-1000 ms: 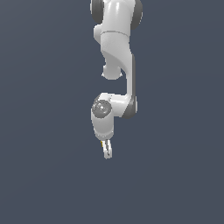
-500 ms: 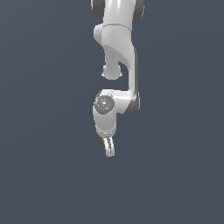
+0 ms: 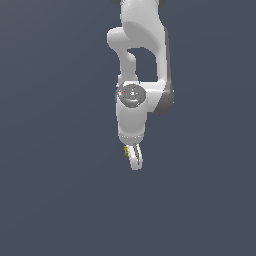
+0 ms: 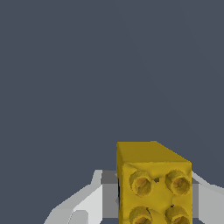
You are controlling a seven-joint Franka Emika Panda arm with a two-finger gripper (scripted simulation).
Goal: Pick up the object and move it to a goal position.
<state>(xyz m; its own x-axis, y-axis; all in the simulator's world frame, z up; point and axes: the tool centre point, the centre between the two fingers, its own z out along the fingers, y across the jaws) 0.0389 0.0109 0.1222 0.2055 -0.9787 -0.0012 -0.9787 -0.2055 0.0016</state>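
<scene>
The mustard-yellow studded toy brick (image 4: 153,183) sits at the bottom of the wrist view, clamped between my two white fingers (image 4: 85,205). In the exterior view only a small yellow edge of the brick (image 3: 125,150) shows beside the fingers. My gripper (image 3: 134,161) hangs below the white arm, pointing down, shut on the brick and held above the plain grey floor.
The white arm (image 3: 142,60) comes down from the top of the exterior view. A plain dark grey surface (image 3: 50,200) lies all around, with no other object and no goal marker in sight.
The arm has shifted a little toward the exterior view's right and slightly up, carrying the brick. The grip has not changed.
</scene>
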